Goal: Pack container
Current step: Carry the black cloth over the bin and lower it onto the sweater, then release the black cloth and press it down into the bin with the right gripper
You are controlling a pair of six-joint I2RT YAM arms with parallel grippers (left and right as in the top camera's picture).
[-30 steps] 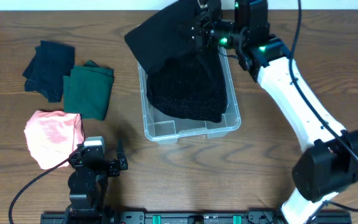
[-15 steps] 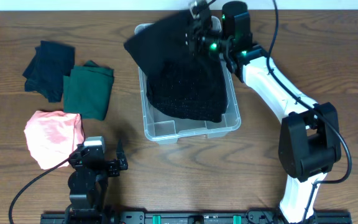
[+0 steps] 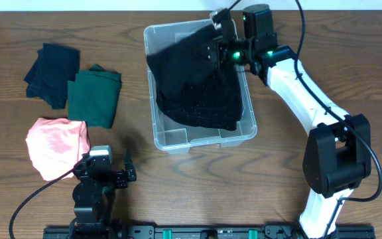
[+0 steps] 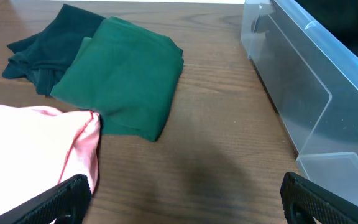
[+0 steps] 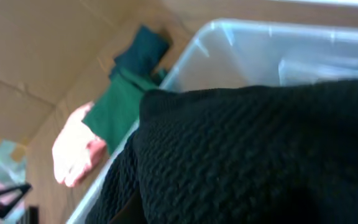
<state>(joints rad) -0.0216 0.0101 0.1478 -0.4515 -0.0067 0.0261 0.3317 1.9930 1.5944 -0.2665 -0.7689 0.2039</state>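
The clear plastic container (image 3: 171,138) stands at the table's middle, and its near wall shows in the left wrist view (image 4: 316,81). A black knitted garment (image 3: 197,93) lies in it, one edge lifted at the back right. My right gripper (image 3: 216,45) is at that lifted edge over the container's far right corner, shut on the black garment (image 5: 260,155), which covers the lower right of the right wrist view and hides the fingers. My left gripper (image 3: 105,174) rests near the table's front left, open and empty, its fingertips (image 4: 182,199) wide apart above bare wood.
A dark green folded garment (image 3: 95,96), a navy garment (image 3: 52,73) and a pink garment (image 3: 55,146) lie on the table left of the container. The green (image 4: 120,74) and pink (image 4: 36,143) ones also show in the left wrist view.
My right gripper has moved down over the container, lowering the black garment so its raised flap now lies inside the rim. The left arm has not moved.
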